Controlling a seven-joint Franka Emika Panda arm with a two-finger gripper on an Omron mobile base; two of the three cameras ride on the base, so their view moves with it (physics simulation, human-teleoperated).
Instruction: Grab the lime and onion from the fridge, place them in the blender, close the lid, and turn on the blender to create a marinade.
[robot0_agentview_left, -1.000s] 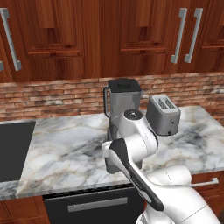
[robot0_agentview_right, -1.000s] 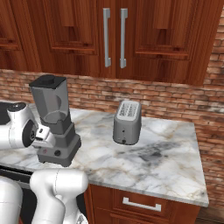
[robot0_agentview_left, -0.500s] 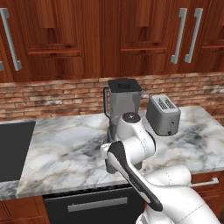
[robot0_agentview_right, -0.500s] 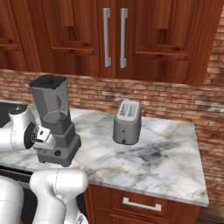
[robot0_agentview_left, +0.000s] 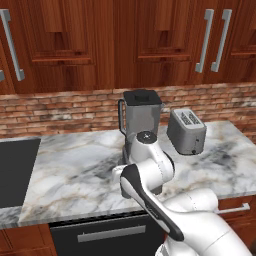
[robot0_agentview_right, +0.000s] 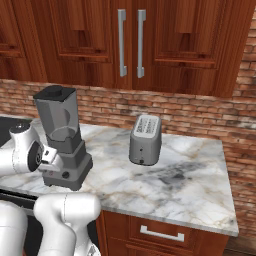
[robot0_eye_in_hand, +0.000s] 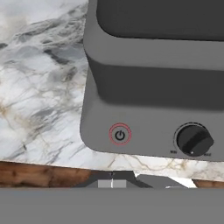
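The tall grey blender with its translucent tapered jar (robot0_agentview_right: 62, 137) stands on the marbled white-and-grey stone surface (robot0_agentview_right: 170, 175), directly ahead of the fingers (robot0_eye_in_hand: 112, 183). Its flat black squarish lid (robot0_agentview_right: 54, 93) already sits on the jar's top. The fingers are pressed together with nothing between them, low on the front of the boxy base. In the hand view the small round power button ringed in red (robot0_eye_in_hand: 120, 135) lies just above and slightly to one side of the fingers, with the black ribbed knob (robot0_eye_in_hand: 194, 141) well off to the other side.

The step in hand seems to be the push on the button, and the main risk is a miss. The fingers line up a little off the button's centre, so a straight advance may land on the bare grey housing beside it and leave the blender off.

A hard push against a light base could also slide the blender back across the smooth surface, toward the brick wall (robot0_agentview_right: 190, 112), instead of depressing the button.

A drift toward the knob seems unlikely, given the gap. The silver two-slot toaster (robot0_agentview_right: 145, 139) stands well apart from the fingers and out of harm.

Whether the lime and onion are inside the jar cannot be told.
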